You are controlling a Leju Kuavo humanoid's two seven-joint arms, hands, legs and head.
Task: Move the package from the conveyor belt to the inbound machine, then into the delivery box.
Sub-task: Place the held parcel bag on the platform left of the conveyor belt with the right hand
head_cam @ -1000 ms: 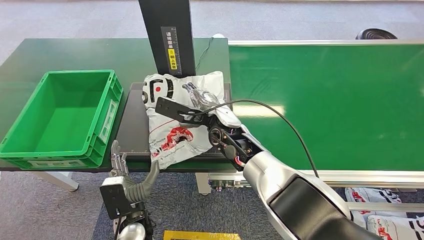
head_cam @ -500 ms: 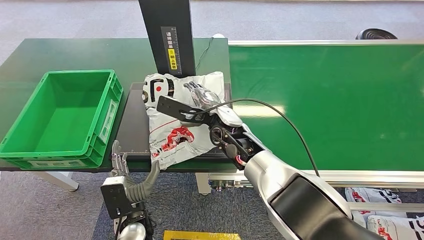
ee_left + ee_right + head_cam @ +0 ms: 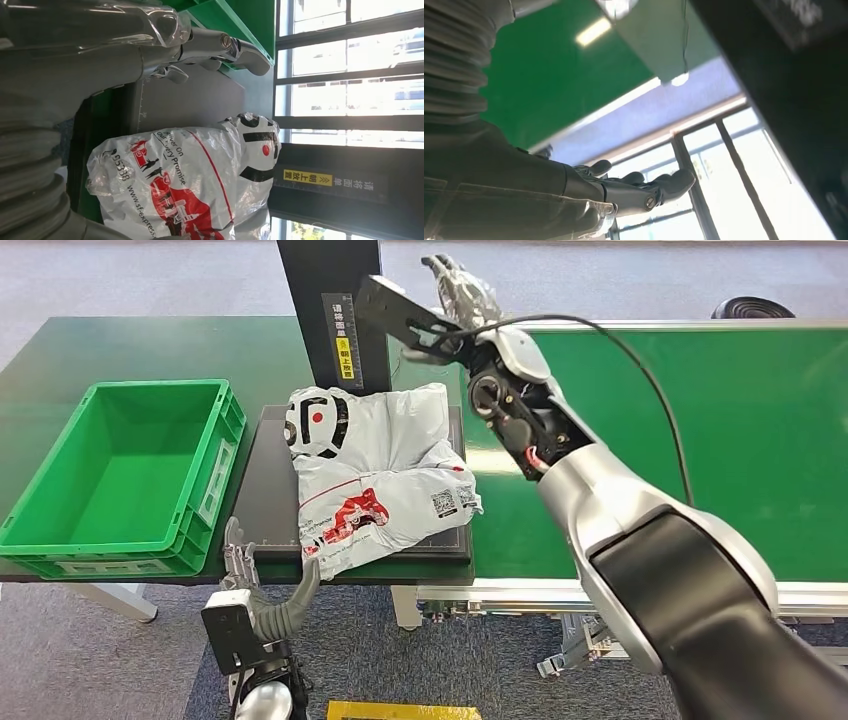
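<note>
Above conveyor, right hand (image 3: 462,288) empty, outstretched.

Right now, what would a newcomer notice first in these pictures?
First, the white package, crumpled on the black platform of the inbound machine, in the middle. Next, the right hand, raised high and holding nothing. The green delivery box stands left of the machine.

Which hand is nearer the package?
The left hand, low at the table's front edge beside the package. The right hand is raised high by the black column.
</note>
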